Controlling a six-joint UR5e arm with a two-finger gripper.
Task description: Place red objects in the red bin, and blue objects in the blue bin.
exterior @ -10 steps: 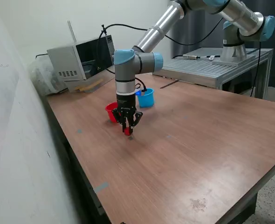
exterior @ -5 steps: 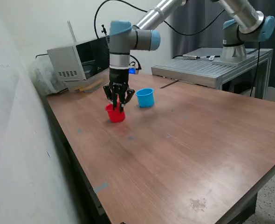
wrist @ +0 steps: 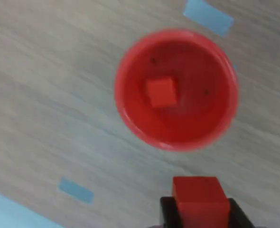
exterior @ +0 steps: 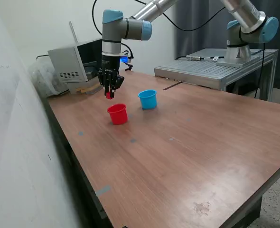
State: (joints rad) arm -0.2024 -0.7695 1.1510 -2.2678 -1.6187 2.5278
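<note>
Red cube up in the air, above the table!

The gripper [exterior: 110,92] is clamped on a red cube [wrist: 200,201], hanging near the red cup [exterior: 117,114], where another red cube [wrist: 161,92] lies inside; blue cup [exterior: 148,99] stands beside.

Silver-tubed arm [exterior: 152,9], light-blue joint caps, black hand [exterior: 110,88] (cabled)

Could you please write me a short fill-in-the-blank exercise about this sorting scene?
1. The pincer is shut on a ____ cube.
2. The red cup already holds ____ red cube.
3. In the exterior view, the light blue cup stands to the red cup's ____.

Missing words: red; one; right
</note>
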